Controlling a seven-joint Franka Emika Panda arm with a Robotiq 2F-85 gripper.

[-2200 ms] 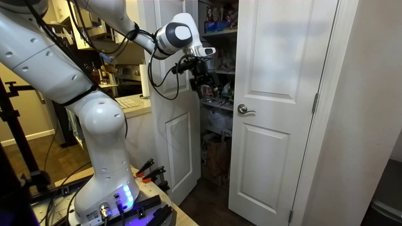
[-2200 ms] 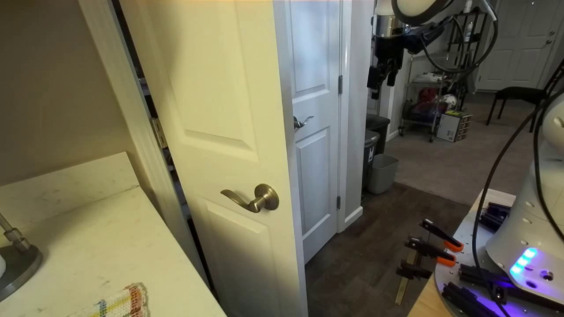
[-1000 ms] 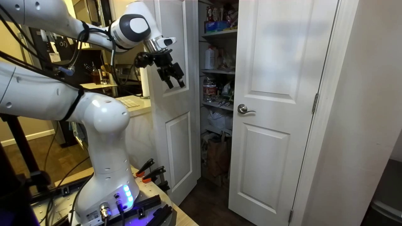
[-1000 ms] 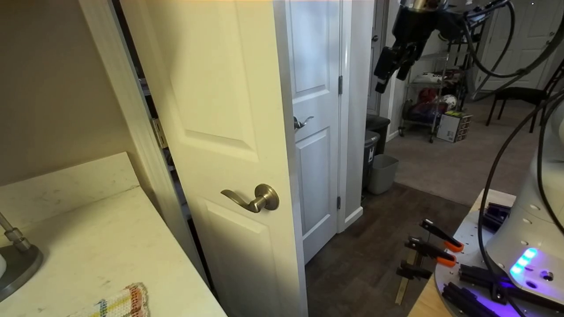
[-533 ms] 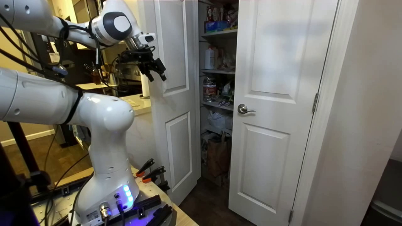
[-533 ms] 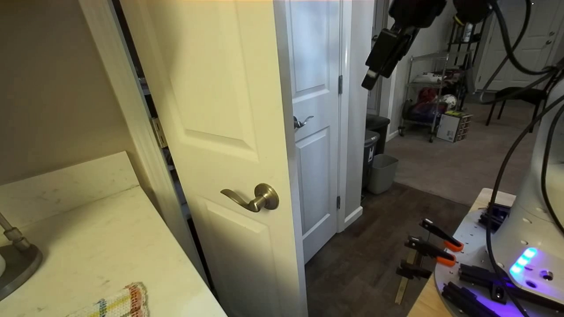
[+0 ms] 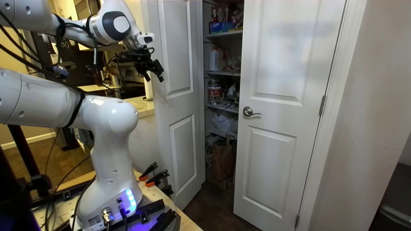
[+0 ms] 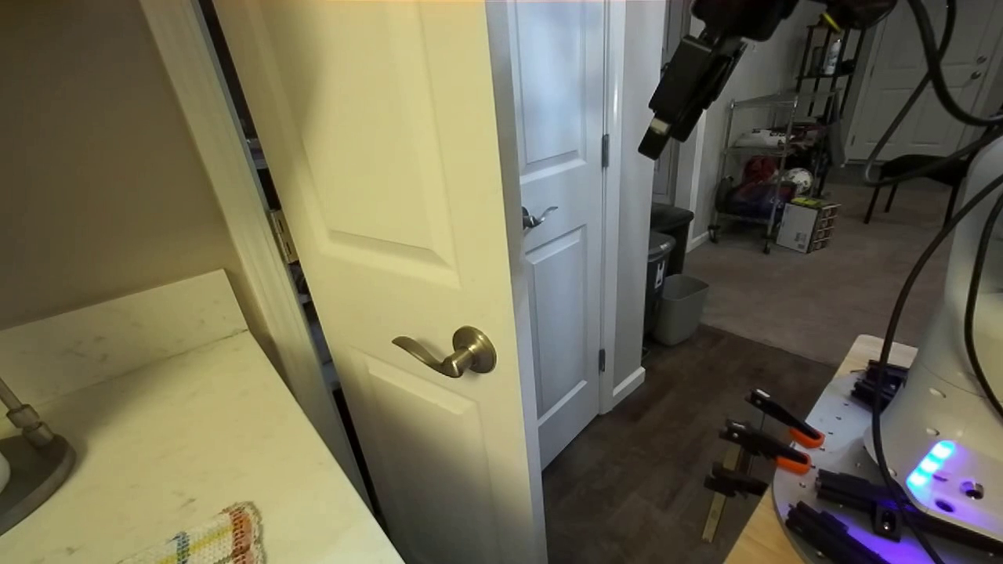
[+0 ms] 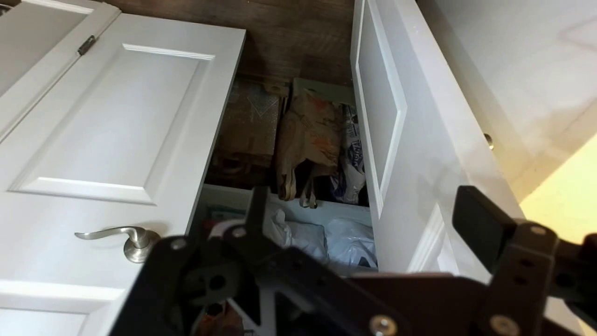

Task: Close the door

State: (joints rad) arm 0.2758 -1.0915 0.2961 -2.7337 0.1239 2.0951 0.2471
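Note:
The door (image 8: 400, 196), a white panelled leaf, stands open, swung out from the closet. Its lever handle (image 8: 462, 354) sits near its right edge, with a hinge (image 8: 284, 235) on its left. Another exterior view shows its inner face (image 7: 183, 141); the wrist view, which stands upside down, shows it on the right (image 9: 419, 116). My gripper (image 7: 154, 77) is open and empty, in front of the door's free edge. An exterior view shows the gripper (image 8: 658, 137) apart from the door, to its right. In the wrist view the gripper's fingers (image 9: 485, 228) stand wide apart.
The matching leaf (image 7: 282, 112) with its handle (image 7: 249, 111) near its left edge stands partly open. Closet shelves (image 7: 224, 73) hold goods between the leaves. A counter (image 8: 157, 439) lies behind the door. Clamps (image 7: 157, 176) stick out from the robot's table. Bins (image 8: 680, 309) stand farther back.
In an exterior view my gripper has moved left, from before the closet opening to before the door's free edge, slowing in the last half second. The door has not moved.

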